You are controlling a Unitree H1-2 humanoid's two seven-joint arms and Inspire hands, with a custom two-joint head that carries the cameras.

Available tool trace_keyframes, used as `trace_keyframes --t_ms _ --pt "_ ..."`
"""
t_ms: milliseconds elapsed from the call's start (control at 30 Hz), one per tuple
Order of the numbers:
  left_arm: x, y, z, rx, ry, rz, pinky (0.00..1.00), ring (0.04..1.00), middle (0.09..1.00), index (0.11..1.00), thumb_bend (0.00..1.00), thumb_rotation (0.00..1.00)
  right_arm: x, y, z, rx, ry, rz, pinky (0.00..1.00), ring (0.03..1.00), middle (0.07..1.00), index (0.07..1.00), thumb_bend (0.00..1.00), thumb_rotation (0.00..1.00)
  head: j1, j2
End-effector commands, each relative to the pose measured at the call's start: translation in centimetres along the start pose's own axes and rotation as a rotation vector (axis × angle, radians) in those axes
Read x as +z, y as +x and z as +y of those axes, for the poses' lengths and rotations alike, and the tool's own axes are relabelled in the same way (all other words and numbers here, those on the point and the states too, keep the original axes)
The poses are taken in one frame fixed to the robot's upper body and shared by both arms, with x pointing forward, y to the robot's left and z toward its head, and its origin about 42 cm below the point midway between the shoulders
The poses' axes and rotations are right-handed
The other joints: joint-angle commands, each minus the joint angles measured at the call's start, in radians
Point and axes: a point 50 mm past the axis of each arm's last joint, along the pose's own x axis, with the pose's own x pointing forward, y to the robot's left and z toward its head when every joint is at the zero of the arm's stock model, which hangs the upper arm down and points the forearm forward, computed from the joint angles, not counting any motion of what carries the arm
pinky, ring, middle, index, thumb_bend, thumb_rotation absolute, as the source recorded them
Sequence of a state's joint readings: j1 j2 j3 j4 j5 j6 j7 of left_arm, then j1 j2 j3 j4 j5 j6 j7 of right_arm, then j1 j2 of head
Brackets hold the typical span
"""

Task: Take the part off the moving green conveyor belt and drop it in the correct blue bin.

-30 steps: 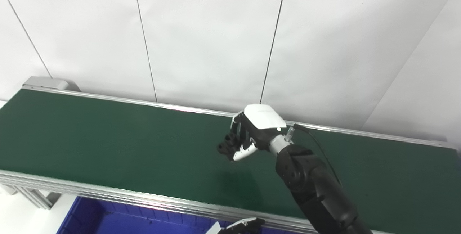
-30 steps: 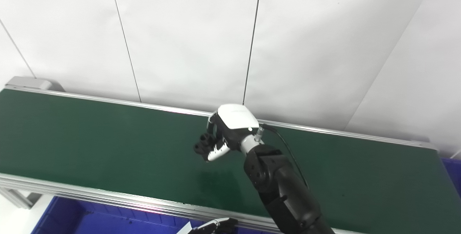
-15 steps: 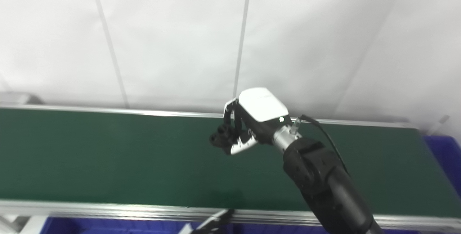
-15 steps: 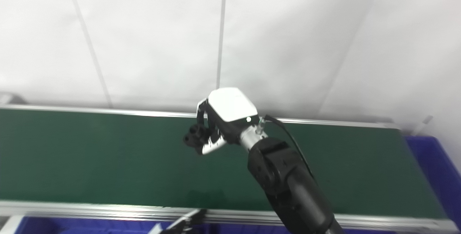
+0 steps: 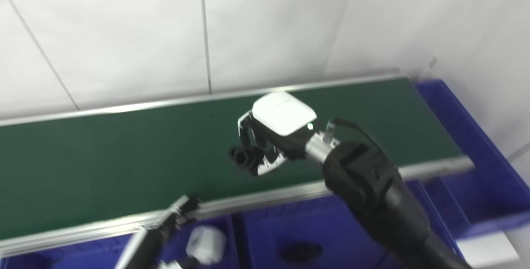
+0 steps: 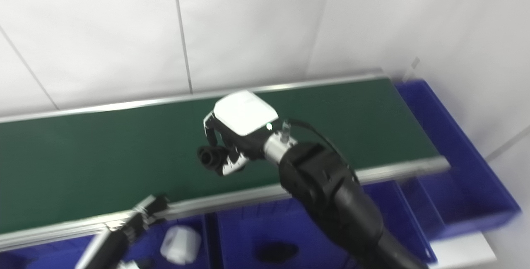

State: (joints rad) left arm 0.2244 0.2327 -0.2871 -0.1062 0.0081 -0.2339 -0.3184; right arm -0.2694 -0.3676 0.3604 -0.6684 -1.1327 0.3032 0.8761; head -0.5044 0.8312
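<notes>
The black part (image 5: 243, 156) was clamped in the fingers of the right hand (image 5: 271, 136) and held in the air above the near half of the green conveyor belt (image 5: 103, 157), as it had been a second before. What had changed was the view, which had swung right and down to bring in the blue bins (image 5: 314, 227) below the belt's near rail, so the carry to a bin looked about to begin. The right arm reached up from the lower right, white back upward and fingers curled leftward around the part, while the left hand (image 6: 145, 211) hung blurred beside the near rail, too smeared to tell its state.
</notes>
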Motion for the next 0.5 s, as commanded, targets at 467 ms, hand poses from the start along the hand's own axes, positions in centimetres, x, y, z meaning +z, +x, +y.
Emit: trace_keyframes --t_ms 467 --pt "3.7 1.3 3.3 0.028 -0.004 -0.081 0.82 0.893 0.881 0.903 0.75 0.69 1.3 -8.3 1.5 0.116 -0.023 0.05 0.16 0.229 0.309 0.486 0.5 0.17 -0.048 0.121"
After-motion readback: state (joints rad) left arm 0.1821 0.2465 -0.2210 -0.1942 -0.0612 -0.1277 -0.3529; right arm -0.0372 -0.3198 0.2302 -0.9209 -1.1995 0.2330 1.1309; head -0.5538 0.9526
